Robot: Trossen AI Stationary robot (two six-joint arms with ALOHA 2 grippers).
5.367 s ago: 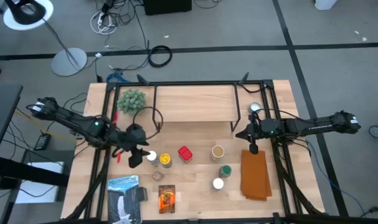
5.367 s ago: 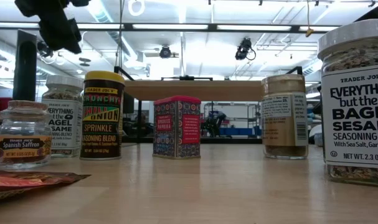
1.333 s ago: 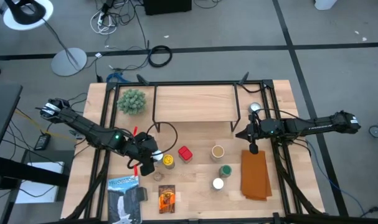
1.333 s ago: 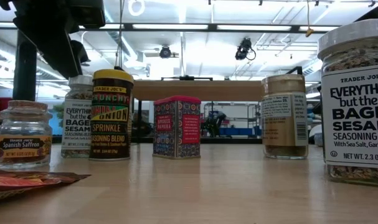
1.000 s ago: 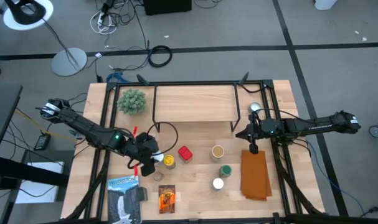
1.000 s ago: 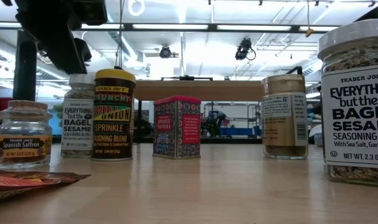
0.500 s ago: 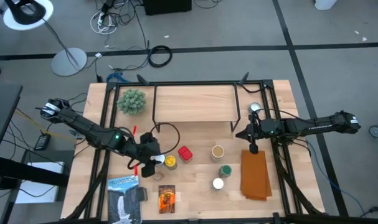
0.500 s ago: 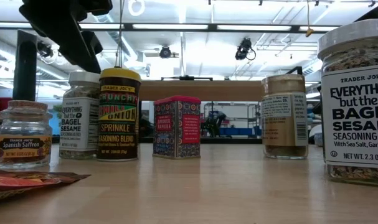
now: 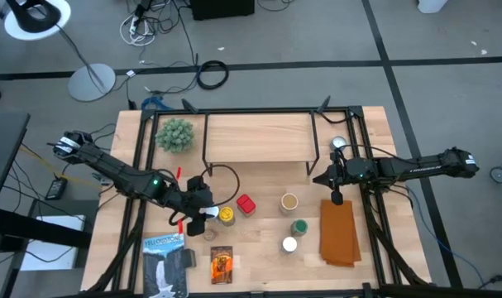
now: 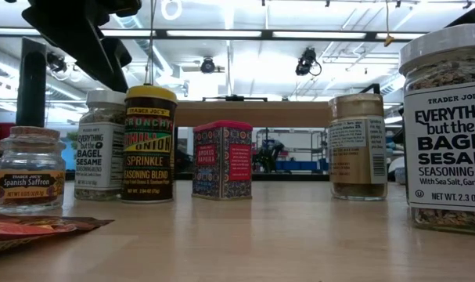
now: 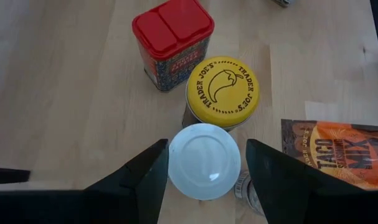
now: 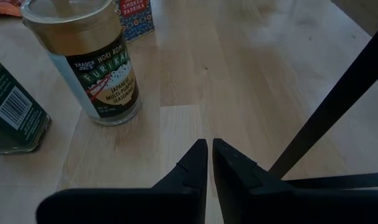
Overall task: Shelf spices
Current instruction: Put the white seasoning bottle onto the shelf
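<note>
Between the fingers of my left gripper (image 11: pixel 204 163) sits a white-lidded jar (image 11: pixel 204 161), one finger on each side of the lid; the jaws stand half apart around it, and I cannot tell whether they touch it. Just beside that jar stands the yellow-lidded jar (image 11: pixel 222 92), the two nearly touching, and past it the red box (image 11: pixel 173 37), upright on the wooden table (image 9: pixel 259 178). An orange-brown packet (image 11: pixel 338 152) lies flat near the gripper's other side. From the low camera I see a small saffron jar (image 10: pixel 27 168) standing apart from that cluster.

My right gripper (image 12: pixel 210 155) waits with its fingers pressed together, low over the table just beside a black leg of the shelf (image 9: pixel 259 136). Near it stand a tan-lidded jar (image 12: pixel 89 59) and a green-lidded jar (image 9: pixel 299 226), with another white-lidded jar (image 9: pixel 289 244) farther toward the front edge. The shelf's light top board is bare of spices; a green plant ball (image 9: pixel 174 134) sits by its left end.
</note>
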